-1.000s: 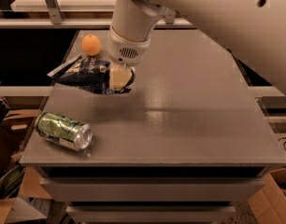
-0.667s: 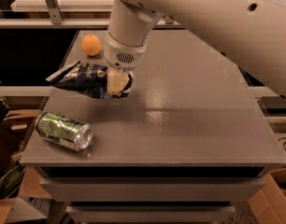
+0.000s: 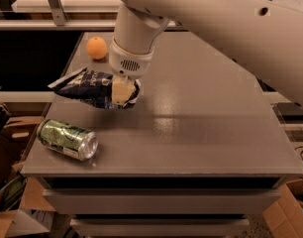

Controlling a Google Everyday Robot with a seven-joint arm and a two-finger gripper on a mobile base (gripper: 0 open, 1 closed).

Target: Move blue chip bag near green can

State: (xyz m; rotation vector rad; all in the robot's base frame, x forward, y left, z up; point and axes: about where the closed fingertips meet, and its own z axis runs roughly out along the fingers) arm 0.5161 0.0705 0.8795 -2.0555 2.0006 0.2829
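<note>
**We are releasing the blue chip bag [image 3: 89, 87] from the gripper [image 3: 122, 94], over the left side of the table [image 3: 206, 133].**

The gripper is opening at the bag's right end, and the bag's long axis sticks out leftward in our view. The green can [image 3: 67, 139] lies on its side towards the front-left corner, near the bag but apart from it. The orange [image 3: 96, 47] sits behind. The near finger and the bag hide the far finger.

One high, close camera looks down across the table [image 3: 206, 133] — gripper [image 3: 121, 92], releasing the blue chip bag [image 3: 87, 86], left-centre.
</note>
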